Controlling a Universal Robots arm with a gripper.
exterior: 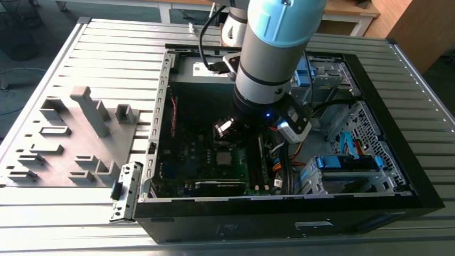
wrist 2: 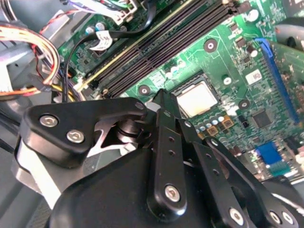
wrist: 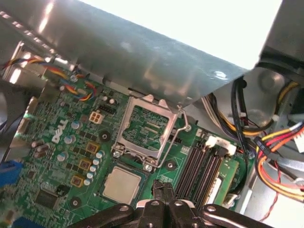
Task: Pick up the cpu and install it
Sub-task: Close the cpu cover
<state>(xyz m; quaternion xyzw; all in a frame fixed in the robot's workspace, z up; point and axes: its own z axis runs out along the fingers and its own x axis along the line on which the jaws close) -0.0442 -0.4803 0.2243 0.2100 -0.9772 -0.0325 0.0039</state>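
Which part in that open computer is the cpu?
Inside the open black computer case lies a green motherboard. Near its middle sits the cpu, a small flat square. Its plain dull-silver face sets it apart from the open metal socket bracket beside it and the long black memory slots.

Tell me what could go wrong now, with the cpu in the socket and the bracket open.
1. The bracket stands open, so nothing clamps the cpu; the end effector, shut and close beside it, might nudge it askew.
2. Loose cables hang near the arm and could snag.
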